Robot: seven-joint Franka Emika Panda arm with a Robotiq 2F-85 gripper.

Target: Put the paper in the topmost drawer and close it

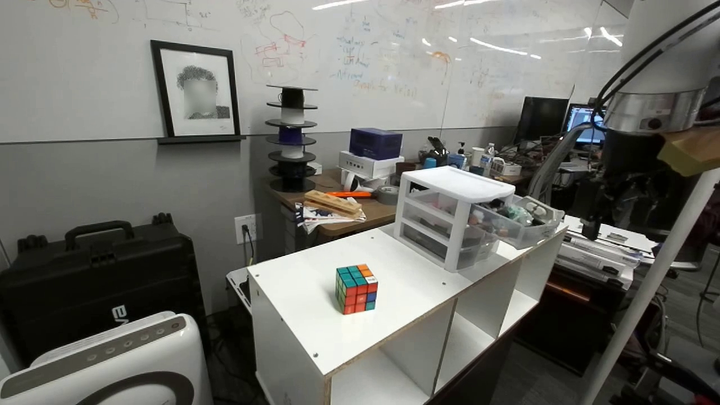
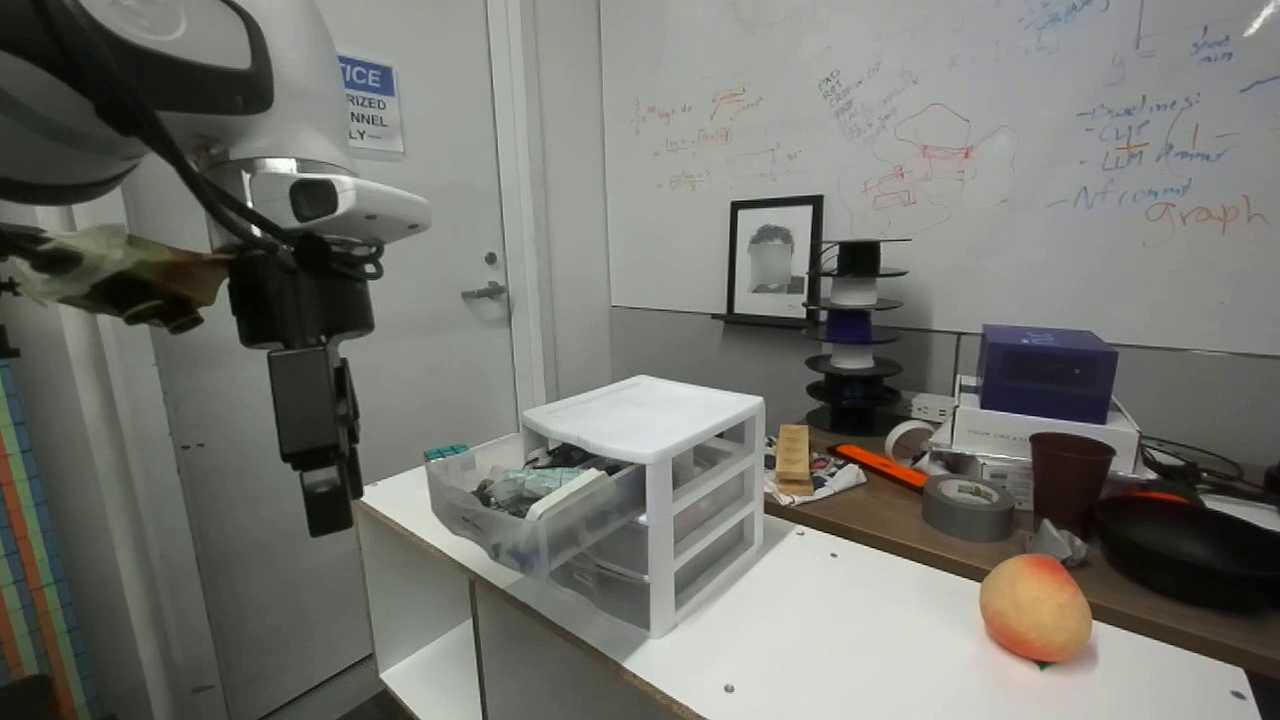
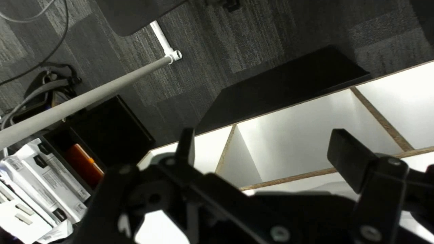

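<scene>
hangs downward with a black gripper (image 3: 264,149) spread wide at the jaws, apart from the pulled-out, cluttered, translucent topmost drawer (image 2: 585,522).

White shelf unit (image 1: 405,287): Rubik's cube (image 1: 356,288) and mango-like fruit (image 2: 1036,608) both on its top, well apart. Brown desk (image 2: 885,512) alongside: spool stack (image 2: 853,335), purple box (image 2: 1046,373) atop white box (image 2: 1045,432), grey tape roll (image 2: 968,508), dark red cup (image 2: 1070,480) beside black pan (image 2: 1180,560). Framed portrait (image 1: 197,93) stands on black ledge (image 1: 202,139), against whiteboard (image 1: 365,34).
</scene>
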